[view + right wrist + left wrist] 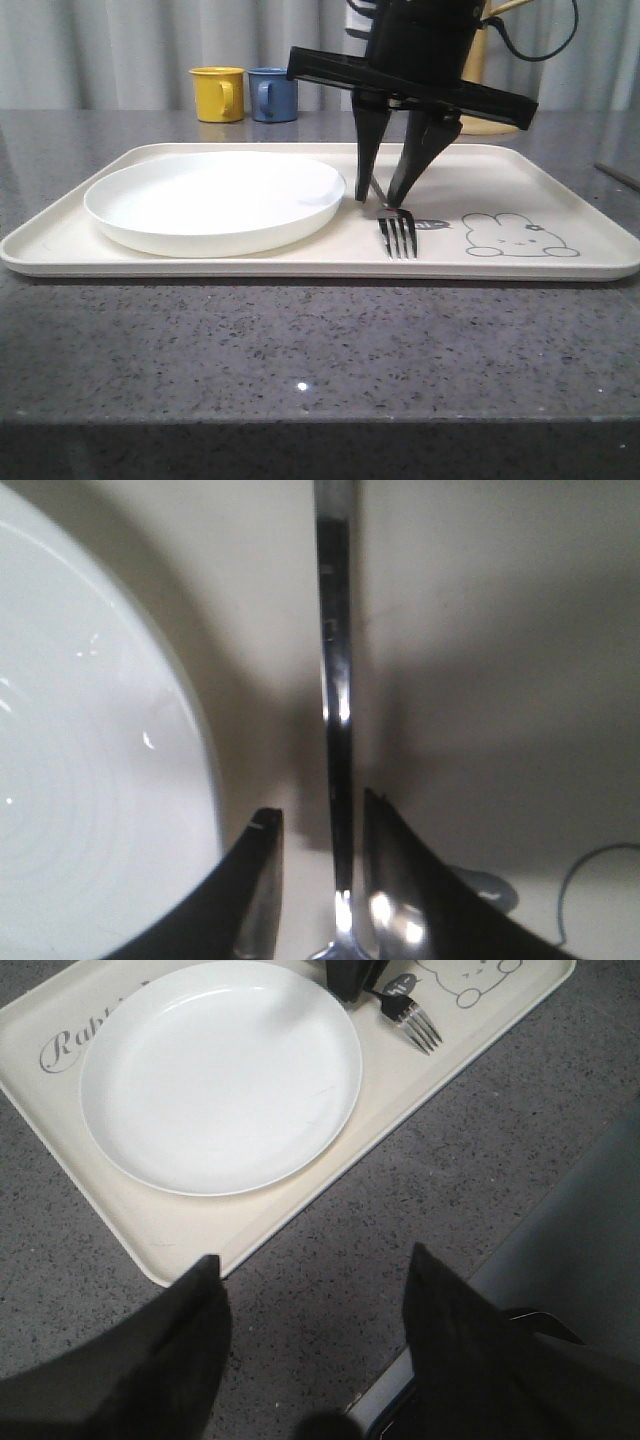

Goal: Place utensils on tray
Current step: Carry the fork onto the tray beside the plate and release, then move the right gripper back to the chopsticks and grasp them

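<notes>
Where the front view hides it, fork (334, 710) handle runs between parted fingers (262, 880).

A round white plate (215, 200) takes up the ground just beside the lowered gripper, on its left flank, its rim close to the fingers but apart from them. Beyond the gripper and off to that same left side, a yellow mug (218, 94) and a blue mug (272, 94) stand upright, close to each other, on the grey speckled countertop (300, 350). Pale curtains (120, 50) hang behind the mugs.
</notes>
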You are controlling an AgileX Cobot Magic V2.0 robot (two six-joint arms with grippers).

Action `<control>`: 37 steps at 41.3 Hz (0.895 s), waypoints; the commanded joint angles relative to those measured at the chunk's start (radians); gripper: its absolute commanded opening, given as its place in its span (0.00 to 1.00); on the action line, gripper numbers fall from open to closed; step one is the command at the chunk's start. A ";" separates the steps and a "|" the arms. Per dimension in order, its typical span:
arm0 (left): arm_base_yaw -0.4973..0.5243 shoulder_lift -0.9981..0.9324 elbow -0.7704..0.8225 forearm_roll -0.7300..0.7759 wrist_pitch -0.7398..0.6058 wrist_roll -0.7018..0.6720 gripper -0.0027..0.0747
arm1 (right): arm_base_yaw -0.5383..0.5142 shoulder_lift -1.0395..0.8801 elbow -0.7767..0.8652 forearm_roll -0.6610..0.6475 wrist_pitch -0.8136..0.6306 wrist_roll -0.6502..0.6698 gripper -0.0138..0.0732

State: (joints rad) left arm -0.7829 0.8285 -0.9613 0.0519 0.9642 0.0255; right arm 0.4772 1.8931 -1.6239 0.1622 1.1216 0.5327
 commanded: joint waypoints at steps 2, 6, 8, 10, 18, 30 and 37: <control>-0.008 -0.005 -0.025 0.002 -0.067 -0.012 0.51 | 0.001 -0.087 -0.034 -0.043 -0.016 -0.031 0.45; -0.008 -0.005 -0.025 0.002 -0.067 -0.012 0.51 | 0.001 -0.133 -0.034 -0.116 0.030 -0.079 0.45; -0.008 -0.005 -0.025 0.002 -0.067 -0.012 0.51 | 0.001 -0.161 -0.034 -0.155 0.071 -0.086 0.45; -0.008 -0.005 -0.025 0.002 -0.067 -0.012 0.51 | 0.000 -0.188 -0.033 -0.211 0.119 -0.090 0.45; -0.008 -0.005 -0.025 0.002 -0.067 -0.012 0.51 | -0.023 -0.293 0.011 -0.391 0.211 -0.092 0.45; -0.008 -0.005 -0.025 0.002 -0.067 -0.012 0.51 | -0.228 -0.389 0.116 -0.327 0.199 -0.255 0.45; -0.008 -0.005 -0.025 0.002 -0.067 -0.012 0.51 | -0.355 -0.385 0.164 -0.250 0.196 -0.382 0.45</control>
State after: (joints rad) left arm -0.7829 0.8285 -0.9613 0.0519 0.9624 0.0255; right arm 0.1731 1.5464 -1.4583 -0.1151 1.2407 0.2219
